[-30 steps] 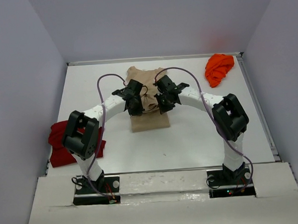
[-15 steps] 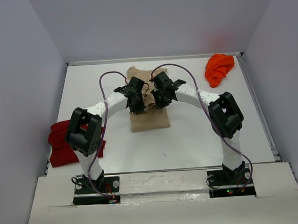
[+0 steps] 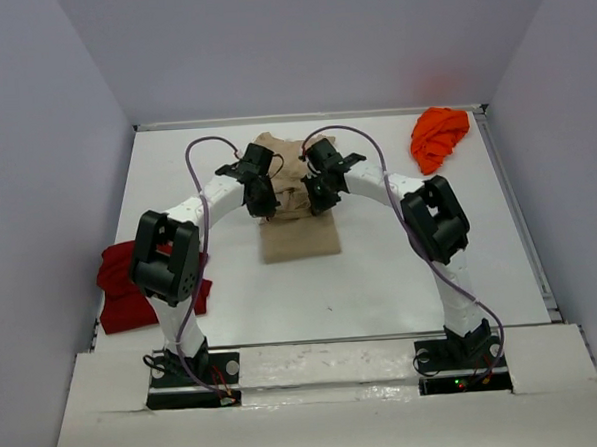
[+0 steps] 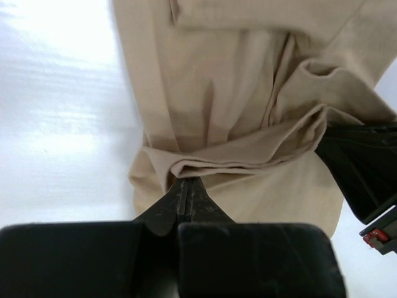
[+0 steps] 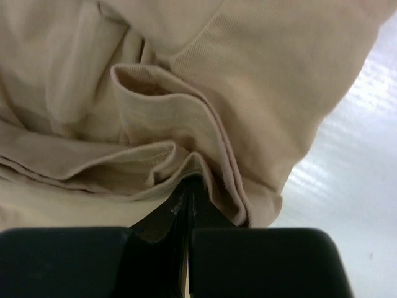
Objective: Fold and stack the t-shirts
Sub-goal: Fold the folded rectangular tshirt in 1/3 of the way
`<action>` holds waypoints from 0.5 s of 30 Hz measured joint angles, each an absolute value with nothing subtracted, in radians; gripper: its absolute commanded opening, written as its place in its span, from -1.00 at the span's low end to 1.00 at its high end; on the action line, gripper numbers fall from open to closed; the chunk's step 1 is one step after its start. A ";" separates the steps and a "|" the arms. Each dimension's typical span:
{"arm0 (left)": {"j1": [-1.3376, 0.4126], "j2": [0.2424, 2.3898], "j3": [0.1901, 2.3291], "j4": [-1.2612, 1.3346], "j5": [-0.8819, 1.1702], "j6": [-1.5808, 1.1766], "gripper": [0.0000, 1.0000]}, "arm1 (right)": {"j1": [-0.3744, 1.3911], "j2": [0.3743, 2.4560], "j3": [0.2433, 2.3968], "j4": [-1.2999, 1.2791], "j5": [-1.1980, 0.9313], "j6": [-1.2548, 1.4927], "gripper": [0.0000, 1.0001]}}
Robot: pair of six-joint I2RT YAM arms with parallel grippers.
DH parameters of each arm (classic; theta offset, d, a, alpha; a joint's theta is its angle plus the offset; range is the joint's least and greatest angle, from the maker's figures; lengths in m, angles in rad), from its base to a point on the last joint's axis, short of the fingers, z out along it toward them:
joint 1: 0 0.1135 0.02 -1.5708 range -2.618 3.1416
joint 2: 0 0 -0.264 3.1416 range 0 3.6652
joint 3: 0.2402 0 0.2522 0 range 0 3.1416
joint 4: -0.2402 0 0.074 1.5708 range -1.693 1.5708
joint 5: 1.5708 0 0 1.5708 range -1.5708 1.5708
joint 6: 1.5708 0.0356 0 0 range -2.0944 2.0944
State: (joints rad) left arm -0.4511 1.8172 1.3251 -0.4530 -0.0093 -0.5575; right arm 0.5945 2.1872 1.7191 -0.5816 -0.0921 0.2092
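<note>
The tan t-shirt [image 3: 299,238] lies partly folded in the middle of the table. My left gripper [image 3: 260,203] and right gripper [image 3: 317,196] hang over its far half, close together. In the left wrist view the left gripper [image 4: 186,181] is shut, pinching a folded edge of the tan t-shirt [image 4: 236,93]. In the right wrist view the right gripper [image 5: 189,181] is shut on a hemmed fold of the same t-shirt [image 5: 260,74]. A dark red t-shirt [image 3: 117,293] lies crumpled at the near left. A bright orange t-shirt [image 3: 439,136] is bunched at the far right corner.
The white table [image 3: 401,268] is walled by grey panels on the left, back and right. The right gripper's black body [image 4: 363,167] shows at the right edge of the left wrist view, close to the left gripper.
Both grippers have moved toward the far side of the table, carrying the tan t-shirt's pinched edge over the cloth. More of its near half now lies uncovered.
</note>
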 measured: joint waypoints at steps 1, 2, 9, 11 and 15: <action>-0.440 1.828 1.345 -0.462 -0.008 -0.558 -1.00 | 0.586 2.207 1.745 -0.588 -0.095 0.206 -1.00; -0.427 1.844 1.375 -0.473 -0.009 -0.558 -1.00 | 0.580 2.221 1.761 -0.590 -0.101 0.203 -1.00; -0.383 1.948 1.578 -0.518 -0.029 -0.553 -1.00 | 0.548 2.283 1.895 -0.615 -0.101 0.172 -1.00; -0.384 1.956 1.601 -0.522 -0.028 -0.551 -1.00 | 0.542 2.304 1.943 -0.621 -0.101 0.160 -1.00; -0.386 1.957 1.603 -0.529 -0.026 -0.549 -1.00 | 0.535 2.339 2.027 -0.638 -0.097 0.134 -0.71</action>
